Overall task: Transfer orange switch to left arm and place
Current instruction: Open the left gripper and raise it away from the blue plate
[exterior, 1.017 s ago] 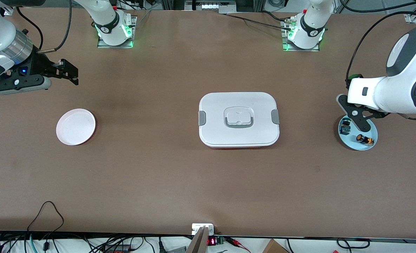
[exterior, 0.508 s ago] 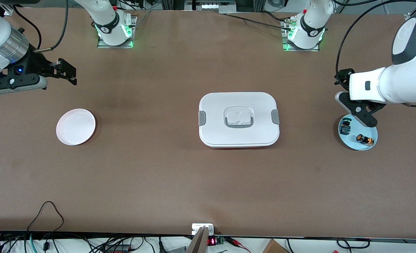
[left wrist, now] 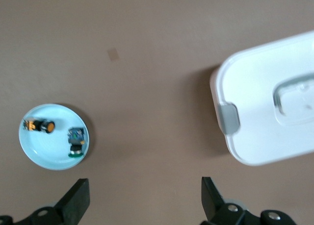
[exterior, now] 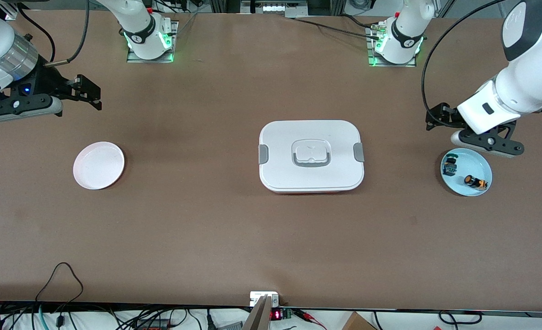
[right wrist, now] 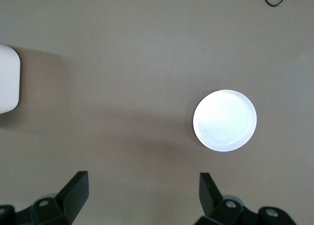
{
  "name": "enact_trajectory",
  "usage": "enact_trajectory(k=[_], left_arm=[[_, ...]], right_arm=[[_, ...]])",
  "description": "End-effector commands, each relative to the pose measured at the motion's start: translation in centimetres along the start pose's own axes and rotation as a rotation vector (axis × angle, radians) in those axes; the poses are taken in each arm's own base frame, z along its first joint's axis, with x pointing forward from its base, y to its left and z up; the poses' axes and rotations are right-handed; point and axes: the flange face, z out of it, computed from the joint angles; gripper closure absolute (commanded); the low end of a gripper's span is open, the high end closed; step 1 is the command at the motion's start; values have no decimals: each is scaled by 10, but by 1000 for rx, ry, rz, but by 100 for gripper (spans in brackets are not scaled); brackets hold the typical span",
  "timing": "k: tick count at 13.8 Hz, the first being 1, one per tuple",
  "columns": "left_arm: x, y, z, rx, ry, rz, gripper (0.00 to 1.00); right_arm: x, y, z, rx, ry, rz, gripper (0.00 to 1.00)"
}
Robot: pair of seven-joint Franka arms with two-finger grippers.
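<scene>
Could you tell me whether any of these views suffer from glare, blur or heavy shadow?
Front view: even light, sharp, and the box casts only a thin shadow. Left wrist view: slightly soft, with the box lid bright and short on detail, though the orange switch on the pale blue plate still reads. Right wrist view: the white plate glares to near pure white.

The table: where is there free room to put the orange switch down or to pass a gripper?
Bare table lies between the white plate and the box, and between the box and the blue plate. The white plate holds nothing. The blue plate is crowded: the orange switch and a dark component lie there.
</scene>
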Motion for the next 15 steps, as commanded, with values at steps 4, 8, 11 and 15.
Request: enact_trajectory(k=[4, 8, 11, 15], left_arm=[[-47, 7, -6, -2, 31, -137, 0], [-39, 20, -17, 34, 24, -98, 0], [-43, 22, -20, 46, -13, -91, 0], [-45, 19, -27, 51, -32, -98, 0]], right_arm=[[-1, -1, -4, -16, -15, -3, 0], [-3, 0, -2, -16, -29, 3, 0], [-3, 2, -1, -16, -35, 6, 0], [-3, 4, -1, -16, -35, 8, 0]])
